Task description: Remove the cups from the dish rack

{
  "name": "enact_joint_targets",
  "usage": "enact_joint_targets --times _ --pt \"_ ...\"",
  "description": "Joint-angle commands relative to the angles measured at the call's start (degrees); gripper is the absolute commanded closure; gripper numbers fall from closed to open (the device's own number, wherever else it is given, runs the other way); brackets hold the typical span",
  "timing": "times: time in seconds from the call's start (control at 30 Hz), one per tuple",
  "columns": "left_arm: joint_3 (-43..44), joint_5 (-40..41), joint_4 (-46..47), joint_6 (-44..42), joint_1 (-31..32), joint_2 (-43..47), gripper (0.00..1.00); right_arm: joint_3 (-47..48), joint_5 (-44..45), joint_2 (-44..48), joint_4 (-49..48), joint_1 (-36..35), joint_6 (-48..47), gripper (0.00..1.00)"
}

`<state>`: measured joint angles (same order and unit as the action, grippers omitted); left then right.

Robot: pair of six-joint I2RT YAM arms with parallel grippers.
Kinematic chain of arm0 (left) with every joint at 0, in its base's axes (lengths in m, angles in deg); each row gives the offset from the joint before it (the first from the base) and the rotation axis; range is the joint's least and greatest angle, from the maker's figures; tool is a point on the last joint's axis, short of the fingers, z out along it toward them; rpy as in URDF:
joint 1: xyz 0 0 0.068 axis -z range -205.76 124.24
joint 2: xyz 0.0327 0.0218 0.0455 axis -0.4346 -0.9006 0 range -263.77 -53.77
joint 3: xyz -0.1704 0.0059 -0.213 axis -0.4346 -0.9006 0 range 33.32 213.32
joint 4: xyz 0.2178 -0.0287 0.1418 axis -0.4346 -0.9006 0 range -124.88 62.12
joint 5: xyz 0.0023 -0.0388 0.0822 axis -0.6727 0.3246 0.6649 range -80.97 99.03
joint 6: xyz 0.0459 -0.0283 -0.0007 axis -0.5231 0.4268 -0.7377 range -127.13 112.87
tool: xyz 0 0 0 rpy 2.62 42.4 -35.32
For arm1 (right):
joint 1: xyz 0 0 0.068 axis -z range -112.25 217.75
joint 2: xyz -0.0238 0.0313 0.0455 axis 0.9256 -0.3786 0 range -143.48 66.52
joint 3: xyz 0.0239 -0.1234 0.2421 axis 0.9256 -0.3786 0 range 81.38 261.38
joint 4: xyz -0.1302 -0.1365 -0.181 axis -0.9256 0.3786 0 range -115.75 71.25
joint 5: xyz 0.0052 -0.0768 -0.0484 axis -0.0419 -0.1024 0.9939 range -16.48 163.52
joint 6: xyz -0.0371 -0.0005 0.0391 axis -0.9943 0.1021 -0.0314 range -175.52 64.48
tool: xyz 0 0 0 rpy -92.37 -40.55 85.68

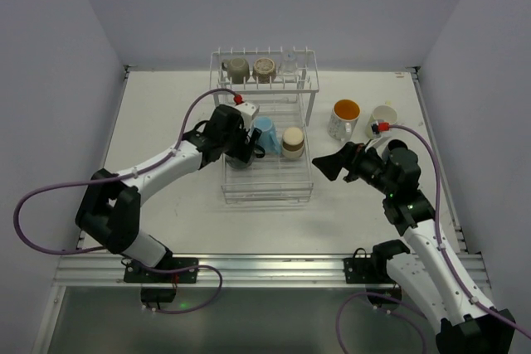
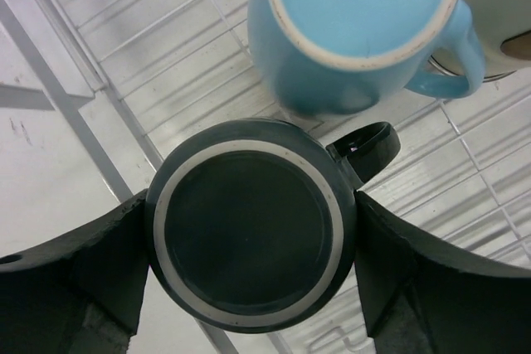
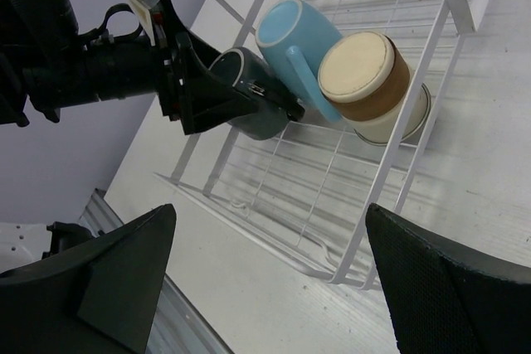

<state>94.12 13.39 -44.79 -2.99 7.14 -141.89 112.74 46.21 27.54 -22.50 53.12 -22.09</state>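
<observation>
The left claw (image 2: 250, 215) grips the dark green cup (image 2: 245, 234) (one round end faces the wrist camera), a finger pressed to each side, low in the dish rack (image 1: 265, 192); just past its tips lies the light blue cup (image 2: 357, 14), with a tan-and-brown cup (image 3: 365, 80) beside that; the right claw (image 3: 270, 209) stands wide, holding nothing, over the bench (image 1: 166, 113) just right of the rack. Beyond it stand two more cups: an orange-lined white cup (image 1: 344, 116) and a plain white cup (image 1: 383, 118).
</observation>
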Motion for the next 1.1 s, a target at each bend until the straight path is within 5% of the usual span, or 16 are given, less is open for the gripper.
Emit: enact_joint_targets --times 0.0,0.17,0.47,0.8,1.07 --pt "-1.29 -2.34 -0.32 2.62 -0.04 3.04 0.35 -0.33 -2.75 0.05 -0.96 -0.13 0.14 0.01" --pt "-1.38 -4.09 -0.06 4.73 0.32 7.86 0.66 -0.85 -3.36 0.66 -1.75 -0.48 1.63 0.01" --pt "-1.29 -4.71 -0.23 10.09 0.32 16.65 0.92 -3.31 -5.74 -0.83 -12.54 -3.47 8.4 0.07" --pt "-4.8 -15.33 10.64 29.39 0.4 27.55 0.96 -4.9 -7.57 -6.53 -30.92 -10.5 10.78 0.24" --pt "-10.43 -21.76 21.47 46.55 0.49 34.76 0.95 -0.6 -11.45 -14.45 -38.75 -16.38 7.71 0.16"
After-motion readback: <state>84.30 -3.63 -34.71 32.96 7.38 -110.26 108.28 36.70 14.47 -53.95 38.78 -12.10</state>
